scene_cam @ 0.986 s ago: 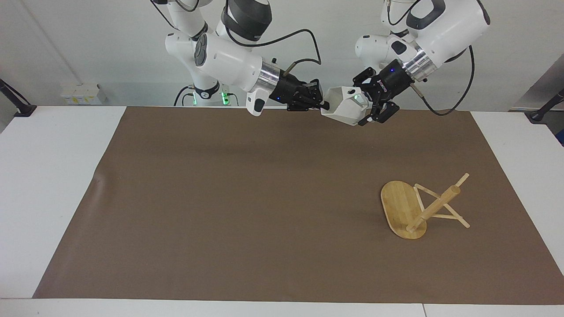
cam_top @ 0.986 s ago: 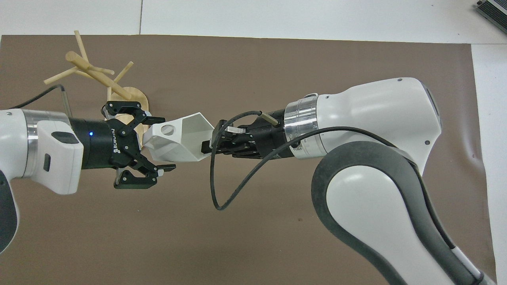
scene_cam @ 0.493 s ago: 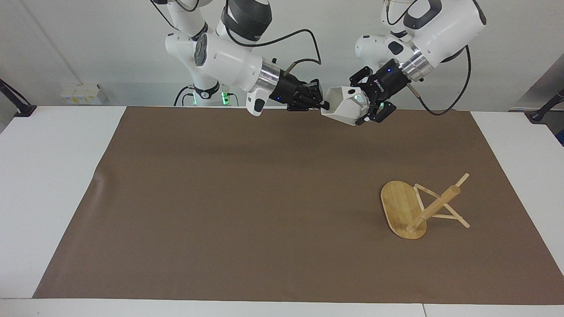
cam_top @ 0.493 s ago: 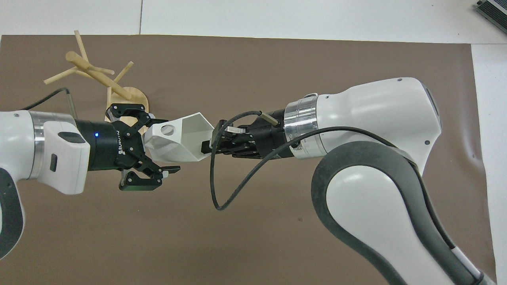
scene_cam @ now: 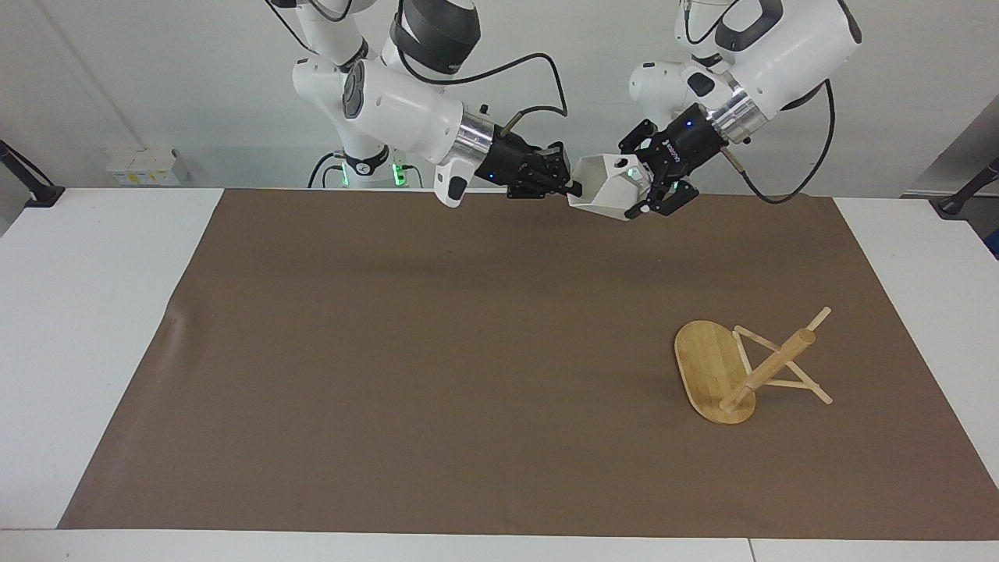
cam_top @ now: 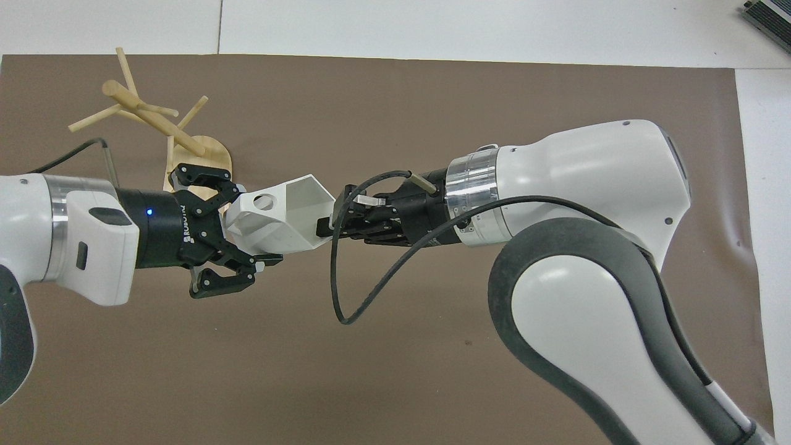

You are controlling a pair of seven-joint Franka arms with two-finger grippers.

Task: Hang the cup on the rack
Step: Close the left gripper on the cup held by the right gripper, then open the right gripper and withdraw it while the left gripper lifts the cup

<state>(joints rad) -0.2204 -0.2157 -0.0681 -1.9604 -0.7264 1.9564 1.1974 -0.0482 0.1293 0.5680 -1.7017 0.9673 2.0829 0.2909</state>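
We see that the left gripper (cam_top: pixel 250 225) has its fingers (cam_top: pixel 267 261) around the handle end of the cup (cam_top: pixel 290 216); a second ago they were already there. The left wrist has also turned a little and pushed slightly toward the cup. The cup itself has tipped and risen a touch in the air between the two arms.

Only the rack (scene_cam: pixel 741 367) (upright, its post and pegs rising over the brown mat (scene_cam: pixel 437 359)) stands at the left arm's end; elsewhere the mat offers open passage.
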